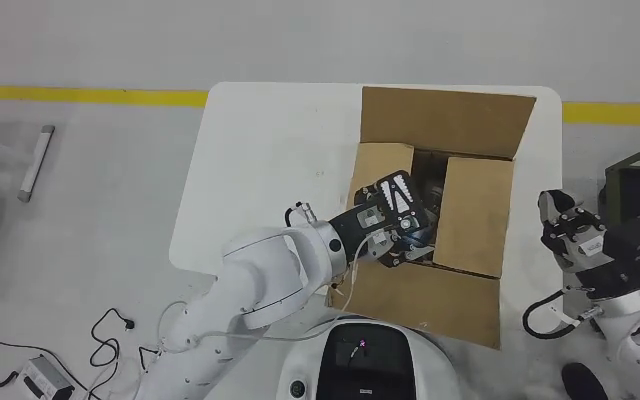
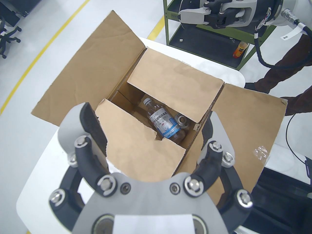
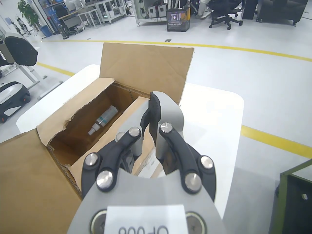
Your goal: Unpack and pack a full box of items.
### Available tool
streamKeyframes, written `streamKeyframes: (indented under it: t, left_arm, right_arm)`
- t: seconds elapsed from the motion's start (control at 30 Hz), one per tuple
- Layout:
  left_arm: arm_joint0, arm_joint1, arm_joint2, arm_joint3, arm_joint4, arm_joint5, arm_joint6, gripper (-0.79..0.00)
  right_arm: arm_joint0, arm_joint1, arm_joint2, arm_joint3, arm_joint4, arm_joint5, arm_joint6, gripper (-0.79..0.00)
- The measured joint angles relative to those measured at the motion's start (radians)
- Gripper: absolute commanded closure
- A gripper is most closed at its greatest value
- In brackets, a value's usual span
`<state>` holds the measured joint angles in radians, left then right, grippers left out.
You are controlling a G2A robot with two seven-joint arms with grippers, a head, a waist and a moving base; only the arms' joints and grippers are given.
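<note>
Brown cardboard box (image 1: 440, 120) sits open, its inner flaps (image 2: 139, 137) half covering a clear labelled plastic bottle (image 2: 163, 124) inside. My left gripper (image 2: 151, 122) hangs spread above the opening; my right gripper (image 3: 153, 113), tips pressed together, hovers beside the box. Beyond the box stands a green metal cart (image 2: 163, 5).

Green cart (image 2: 199, 37) beside the table (image 1: 260, 160) — orange bottle (image 2: 240, 49) on its shelf.
</note>
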<state>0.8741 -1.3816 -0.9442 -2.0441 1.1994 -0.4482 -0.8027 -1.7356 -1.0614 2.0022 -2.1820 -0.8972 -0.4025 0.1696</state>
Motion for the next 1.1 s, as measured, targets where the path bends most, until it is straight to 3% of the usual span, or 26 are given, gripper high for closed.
streamKeyframes:
  t: [0.27, 0.43, 0.73, 0.93, 1.1]
  left_arm:
    - [0.005, 0.0, 0.0, -0.004, 0.005, 0.0, 0.01, -0.785]
    - [0.025, 0.011, -0.02, -0.038, 0.139, -0.047, 0.155, -0.785]
    - [0.189, 0.057, -0.171, -0.146, 0.288, -0.209, 0.333, -0.785]
    - [0.292, 0.087, -0.272, -0.246, 0.231, -0.392, 0.315, -0.785]
    - [0.312, 0.091, -0.29, -0.259, 0.214, -0.417, 0.302, -0.785]
  right_arm:
    - [0.008, -0.002, -0.002, -0.005, -0.011, 0.013, -0.03, 0.0]
    - [0.021, -0.009, -0.008, 0.009, -0.039, 0.033, -0.148, 0.0]
    - [0.018, -0.019, -0.032, 0.067, -0.107, 0.06, -0.29, 0.0]
    - [0.029, -0.023, -0.046, 0.085, -0.121, 0.06, -0.305, 0.0]
    - [0.036, -0.023, -0.05, 0.086, -0.122, 0.059, -0.302, 0.0]
